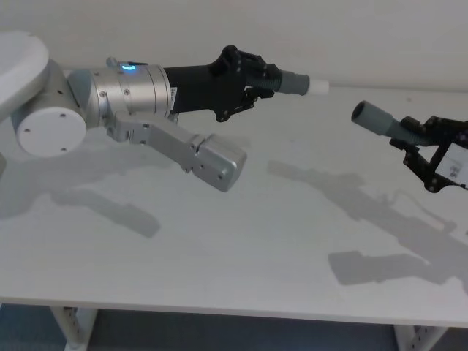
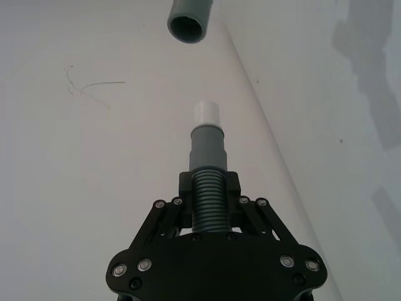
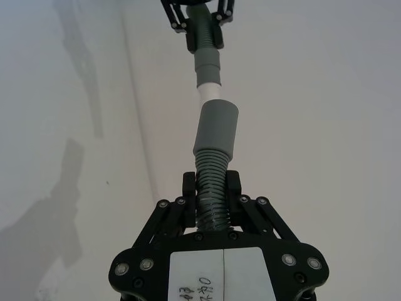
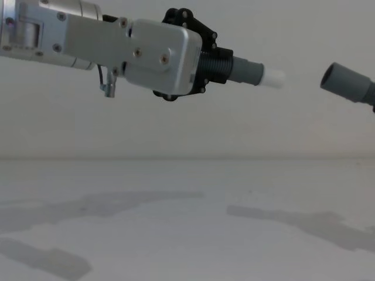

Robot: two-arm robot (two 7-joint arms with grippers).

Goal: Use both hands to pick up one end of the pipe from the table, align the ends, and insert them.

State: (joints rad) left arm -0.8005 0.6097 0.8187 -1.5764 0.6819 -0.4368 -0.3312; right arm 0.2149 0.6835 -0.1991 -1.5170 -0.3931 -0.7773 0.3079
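Note:
Both pipe pieces hang in the air above the white table [image 1: 219,241]. My left gripper [image 1: 256,77] is shut on the ribbed part of one piece, whose grey cuff with a narrower whitish tip [image 1: 316,85] points right. My right gripper [image 1: 417,142] is shut on the ribbed part of the other piece, and its wider hollow cuff [image 1: 373,117] faces left. A short gap separates the two ends [image 4: 274,76] [image 4: 344,81]. In the left wrist view the whitish tip [image 2: 206,113] points toward the hollow cuff [image 2: 188,20]. In the right wrist view the hollow cuff [image 3: 216,128] lines up with the whitish tip [image 3: 210,93].
Shadows of the arms fall across the table. The table's front edge [image 1: 219,311] runs along the bottom of the head view, with a plain wall [image 4: 176,129] behind.

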